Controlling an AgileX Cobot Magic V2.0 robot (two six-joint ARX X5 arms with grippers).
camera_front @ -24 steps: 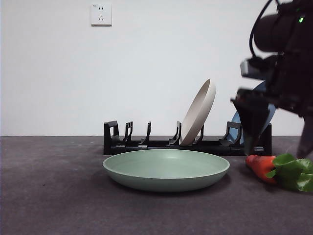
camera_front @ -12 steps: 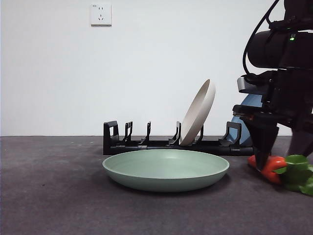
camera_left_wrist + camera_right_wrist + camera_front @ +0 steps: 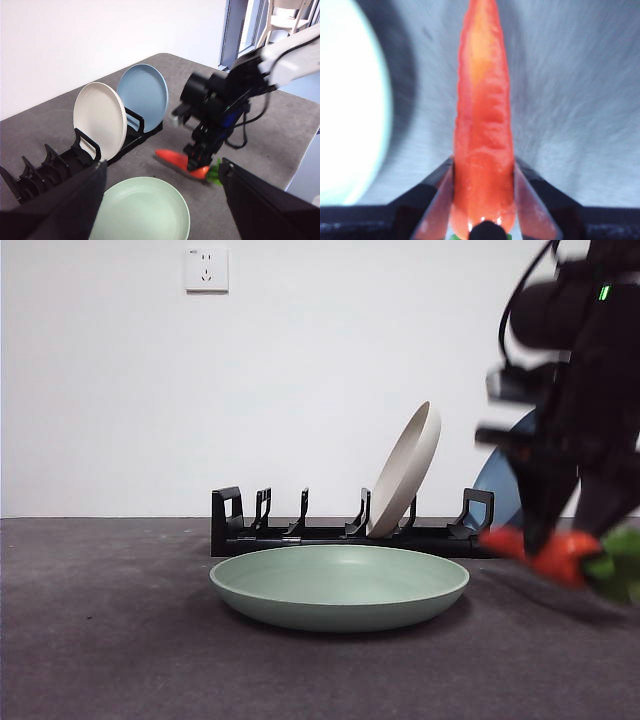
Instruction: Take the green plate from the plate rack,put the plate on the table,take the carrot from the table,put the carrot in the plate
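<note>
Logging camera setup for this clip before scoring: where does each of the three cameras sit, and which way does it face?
Front: low at table height, looking level across the pale green round plate to the black slotted rack; one dark arm at right.
Left wrist: high on the left arm, looking down over the table; its open jaws frame the right gripper.
Right wrist: looks along its jaws, shut on the orange toy carrot.
All three show carrot and green plate.

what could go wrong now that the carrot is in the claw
1. The right claw pinches the carrot only near its leafy end, so the long tip could swing or slip during transfer.
2. The green plate lies just in front of the plate rack; a low pass might clip its rim and shift it.
3. The beige plate leans in the rack nearby, so a wide swing could knock it.
</note>
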